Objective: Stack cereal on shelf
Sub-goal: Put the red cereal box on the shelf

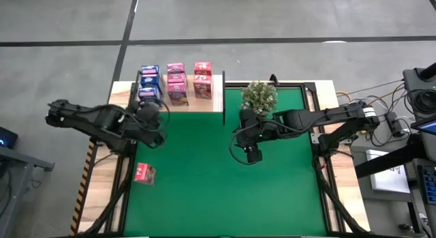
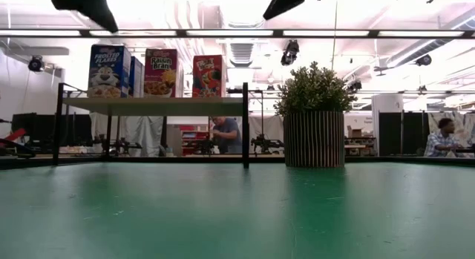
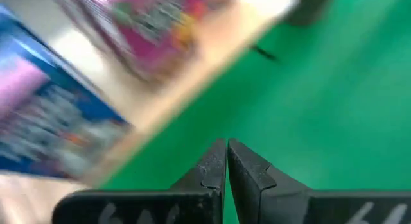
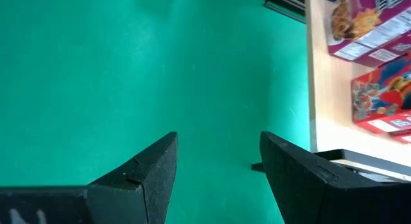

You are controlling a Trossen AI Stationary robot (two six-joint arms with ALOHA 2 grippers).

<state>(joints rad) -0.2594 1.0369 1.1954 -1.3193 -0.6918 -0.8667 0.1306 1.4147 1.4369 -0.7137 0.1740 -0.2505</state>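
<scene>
The shelf [image 1: 211, 101] stands at the far left of the green mat [image 1: 225, 190]. On it stand cereal boxes in three rows: blue [image 1: 148, 81], pink [image 1: 176, 80] and red-pink [image 1: 201, 78]. The low view shows the front boxes [image 2: 161, 72] upright on the board [image 2: 148, 105]. One more red box [image 1: 144, 173] lies flat at the mat's left edge. My left gripper [image 3: 227, 156] hovers shut and empty just in front of the shelf's left part [image 1: 154, 110]. My right gripper [image 4: 218, 166] hangs open over the mat's middle [image 1: 246, 144], nothing between its fingers.
A potted green plant [image 1: 259, 96] stands on the mat just right of the shelf, close to my right arm. The shelf's black upright [image 2: 246, 125] rises between them. The mat's near half lies bare. Cables and equipment [image 1: 409, 122] sit off the table's right side.
</scene>
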